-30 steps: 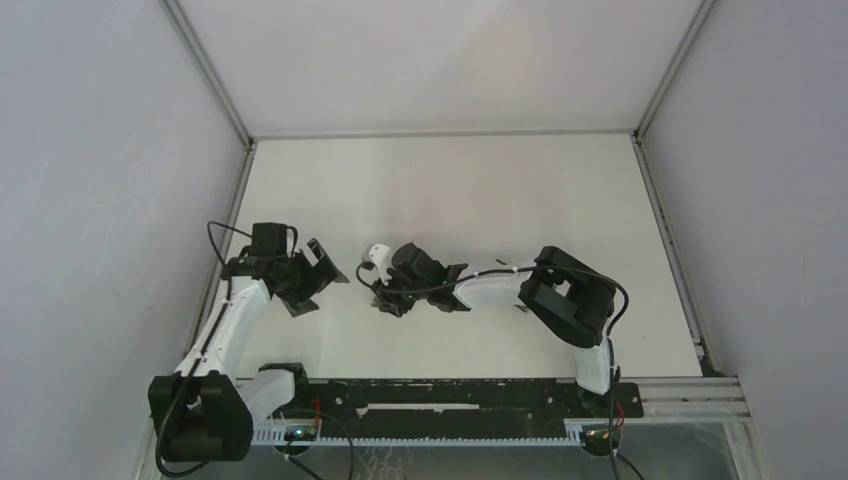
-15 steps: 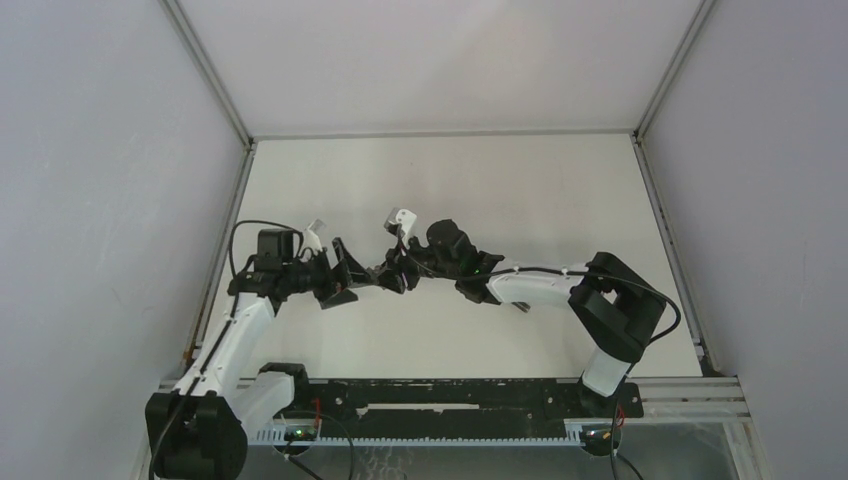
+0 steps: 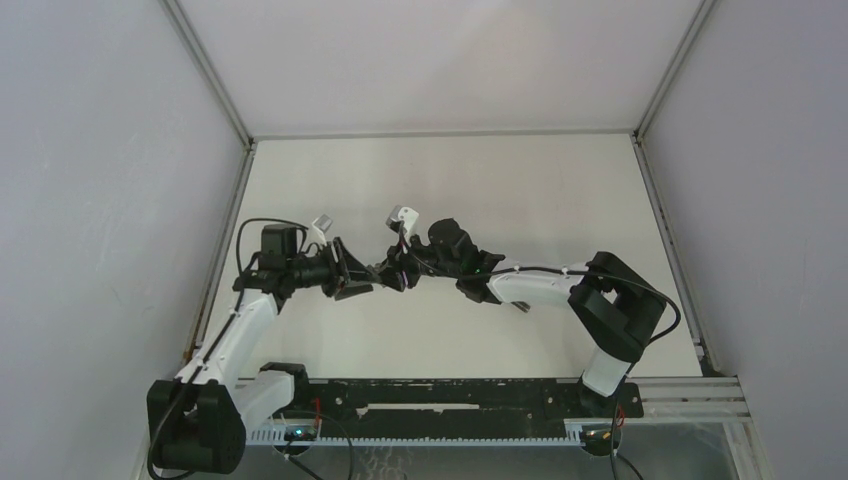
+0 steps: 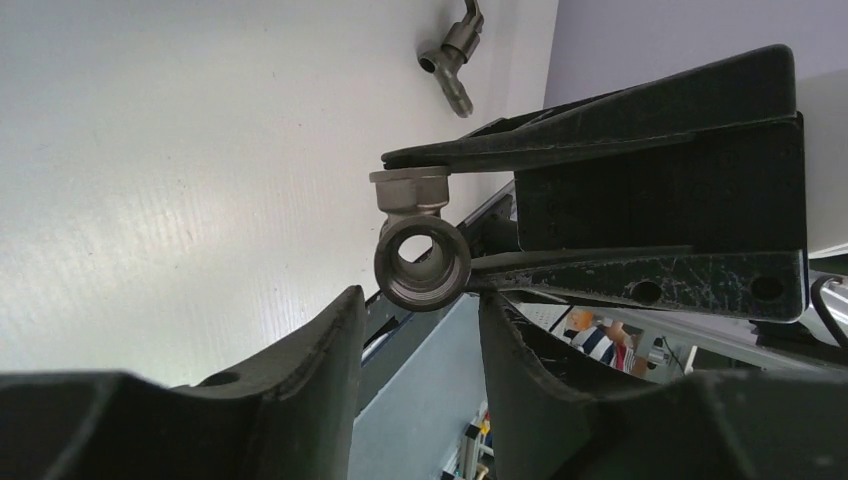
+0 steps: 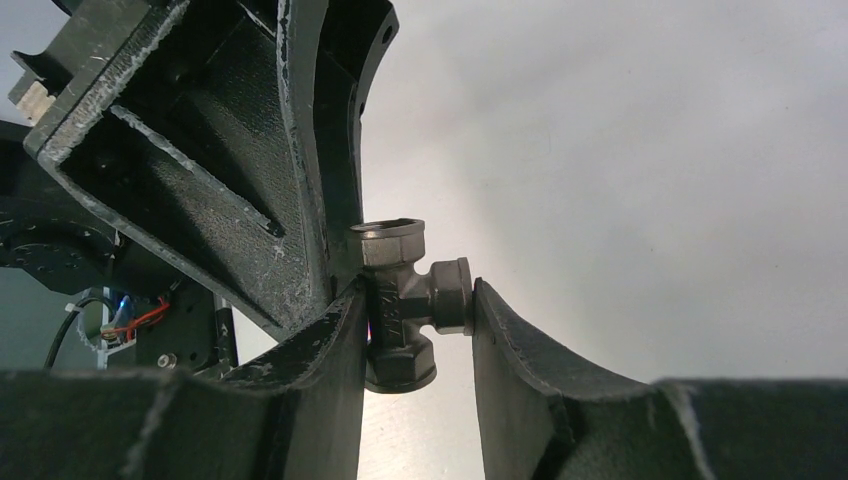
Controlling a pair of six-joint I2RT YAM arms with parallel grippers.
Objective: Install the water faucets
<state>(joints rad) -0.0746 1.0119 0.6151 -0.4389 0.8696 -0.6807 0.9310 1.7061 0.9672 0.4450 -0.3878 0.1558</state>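
My right gripper (image 5: 418, 300) is shut on a short grey metal tee fitting (image 5: 405, 300), one finger on its body and the other on its side port. The fitting hangs above the table (image 3: 450, 180), left of centre. My left gripper (image 4: 415, 300) faces it from the left. Its jaws stand partly closed on either side of the fitting's threaded ring (image 4: 421, 265), with a thin gap showing on both sides. In the top view the two grippers meet tip to tip (image 3: 378, 277). A second faucet part (image 4: 455, 60), a slim stem with a bent handle, lies on the table further off.
White table inside a booth with grey walls; a metal rail runs along its left edge (image 3: 225, 260) and right edge (image 3: 665, 230). The black mounting bar (image 3: 450, 395) with both arm bases lies along the near edge.
The left arm swung right to meet the right gripper and its jaws narrowed round the fitting. The right arm first carried the fitting up, then stayed still.
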